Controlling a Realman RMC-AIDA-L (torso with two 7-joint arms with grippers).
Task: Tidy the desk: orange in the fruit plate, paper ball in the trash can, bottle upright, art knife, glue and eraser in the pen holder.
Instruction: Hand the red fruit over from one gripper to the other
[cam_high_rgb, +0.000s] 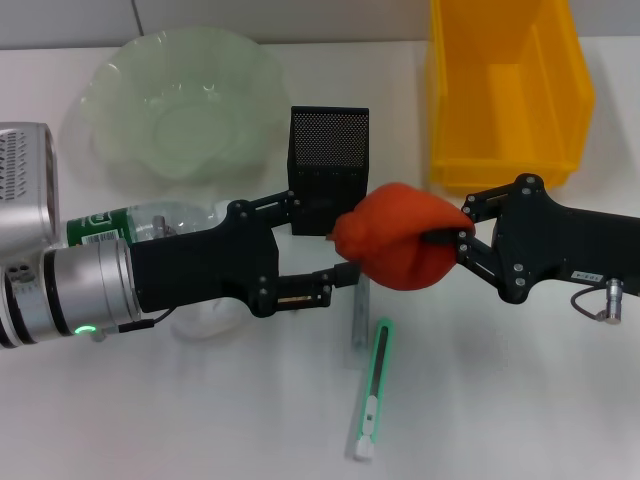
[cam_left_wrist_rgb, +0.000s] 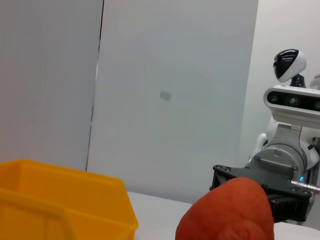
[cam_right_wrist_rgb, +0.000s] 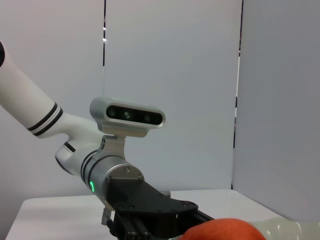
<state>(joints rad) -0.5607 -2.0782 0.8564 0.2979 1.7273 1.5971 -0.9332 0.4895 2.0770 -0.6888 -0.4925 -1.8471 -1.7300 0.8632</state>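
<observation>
The orange (cam_high_rgb: 400, 250) hangs in the air above the middle of the desk, between my two grippers. My right gripper (cam_high_rgb: 442, 246) is shut on its right side. My left gripper (cam_high_rgb: 342, 248) is open, with a finger (cam_high_rgb: 340, 276) on each side of the orange's left end. The orange also shows in the left wrist view (cam_left_wrist_rgb: 230, 212) and the right wrist view (cam_right_wrist_rgb: 225, 231). The clear bottle (cam_high_rgb: 130, 225) with a green label lies on its side behind my left arm. The green art knife (cam_high_rgb: 372, 385) lies at the front. The black mesh pen holder (cam_high_rgb: 330, 160) stands behind the orange.
The pale green glass fruit plate (cam_high_rgb: 180, 100) is at the back left. The yellow bin (cam_high_rgb: 510, 90) is at the back right. A grey stick (cam_high_rgb: 360, 322) lies beside the knife. A white crumpled lump (cam_high_rgb: 205, 322) lies under my left arm.
</observation>
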